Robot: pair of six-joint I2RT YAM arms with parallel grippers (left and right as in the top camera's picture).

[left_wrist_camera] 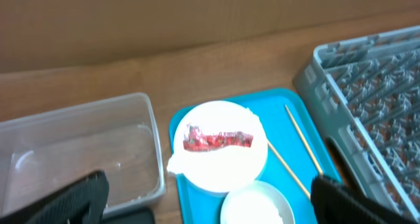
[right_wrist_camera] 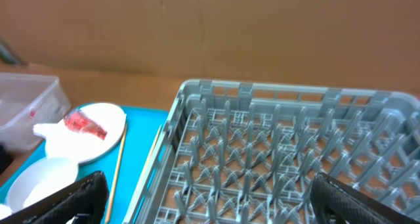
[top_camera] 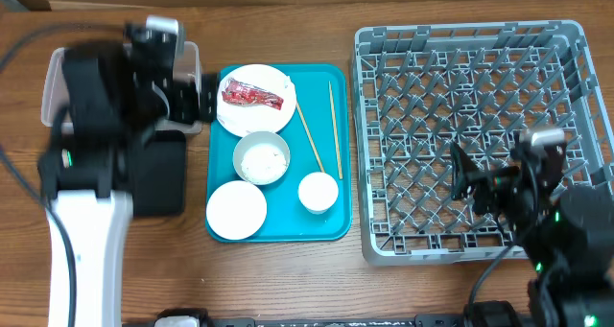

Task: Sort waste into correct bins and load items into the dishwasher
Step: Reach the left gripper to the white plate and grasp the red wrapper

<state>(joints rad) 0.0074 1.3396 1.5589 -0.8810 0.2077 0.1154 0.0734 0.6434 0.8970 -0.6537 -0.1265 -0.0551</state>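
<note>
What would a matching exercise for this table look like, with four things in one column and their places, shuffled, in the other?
Things:
1. red foil wrapper
2. chopsticks
3. clear plastic tub
4. grey dish rack

Places (overhead view):
A. lying straight on the teal tray
B. on the white plate
C. on the table, right of the teal tray
D. on the table, left of the teal tray

Pairs: 1-B, 2-A, 3-D, 4-C
</note>
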